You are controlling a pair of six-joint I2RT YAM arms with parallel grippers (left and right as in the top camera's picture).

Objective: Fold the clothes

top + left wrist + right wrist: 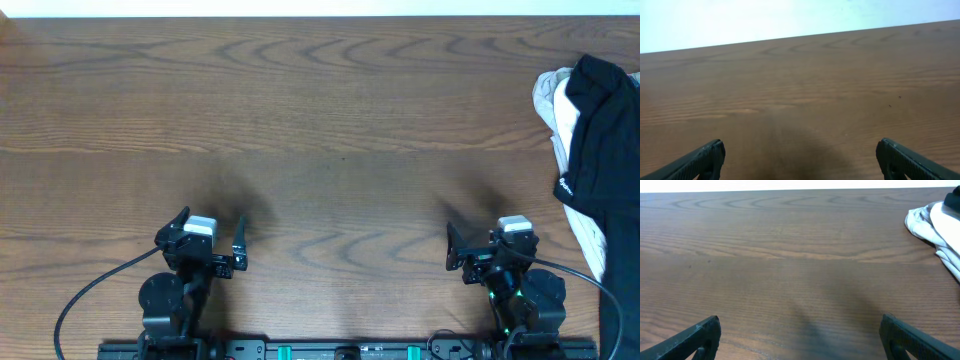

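Note:
The clothes lie in a heap at the table's far right edge. A black garment (608, 140) with a tiny white logo is draped over a white one (557, 97). The right wrist view catches the white cloth (934, 224) at its upper right and a sliver of the black one (954, 200). My left gripper (210, 232) rests open near the front edge on the left, nothing between its fingers (700, 162). My right gripper (492, 246) is open too, near the front on the right, with a stretch of bare table between it and the heap. Bare wood shows between its fingers (695, 337).
The brown wood-grain table (320, 120) runs to a white back edge. Black cables and the arm bases sit along the front edge (340, 350). The heap hangs past the right side of the overhead view.

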